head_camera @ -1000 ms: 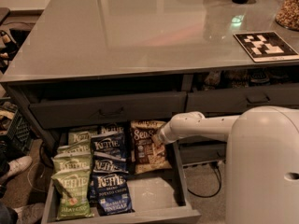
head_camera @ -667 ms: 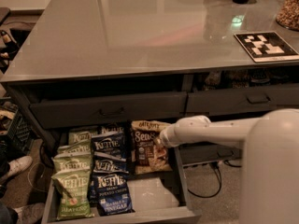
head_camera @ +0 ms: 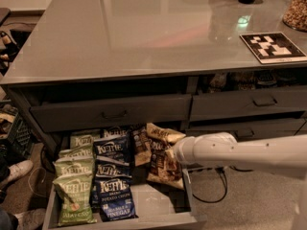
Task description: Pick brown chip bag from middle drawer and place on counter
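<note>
Gripper [head_camera: 175, 152] at end of white arm reaching in from right, low over right side of open drawer [head_camera: 120, 221], against right edge of brown bag [head_camera: 160, 161]. Grip state: closed on brown bag. Brown bag tilted, tan top toward far side, near corner overlapping drawer's right wall. Blue bags [head_camera: 112, 176] and green bags [head_camera: 74, 195] lie to its left. Counter [head_camera: 144, 32] above; patterned board [head_camera: 272, 47] at right.

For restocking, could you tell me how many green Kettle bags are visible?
4 green Kettle bags overlap in a column, front to back, left in the middle drawer; more may be hidden. The gripper is at the brown chip bag.
</note>
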`<move>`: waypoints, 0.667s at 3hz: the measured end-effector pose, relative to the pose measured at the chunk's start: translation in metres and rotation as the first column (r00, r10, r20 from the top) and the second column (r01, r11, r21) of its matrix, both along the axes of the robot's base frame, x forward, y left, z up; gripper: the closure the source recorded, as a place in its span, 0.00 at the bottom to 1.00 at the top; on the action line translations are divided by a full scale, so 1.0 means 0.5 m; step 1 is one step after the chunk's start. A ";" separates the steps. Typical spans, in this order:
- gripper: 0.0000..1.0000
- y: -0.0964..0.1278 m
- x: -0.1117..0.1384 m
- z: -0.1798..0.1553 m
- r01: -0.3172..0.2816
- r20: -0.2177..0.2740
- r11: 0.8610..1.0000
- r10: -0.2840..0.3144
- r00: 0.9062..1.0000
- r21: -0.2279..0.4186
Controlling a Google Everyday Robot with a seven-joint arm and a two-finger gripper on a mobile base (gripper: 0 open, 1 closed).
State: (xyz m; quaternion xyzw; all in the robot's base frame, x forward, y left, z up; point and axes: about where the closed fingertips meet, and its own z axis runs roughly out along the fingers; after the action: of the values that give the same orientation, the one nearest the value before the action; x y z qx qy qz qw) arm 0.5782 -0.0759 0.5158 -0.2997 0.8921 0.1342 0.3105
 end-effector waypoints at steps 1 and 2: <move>1.00 -0.009 -0.049 0.038 0.012 0.024 1.000 -0.013 1.000 0.017; 1.00 -0.002 -0.079 0.095 0.025 0.056 0.999 -0.027 0.998 0.036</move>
State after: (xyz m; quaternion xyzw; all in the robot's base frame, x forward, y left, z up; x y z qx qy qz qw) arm 0.5387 -0.0767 0.5635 -0.2862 0.8842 0.1374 0.3427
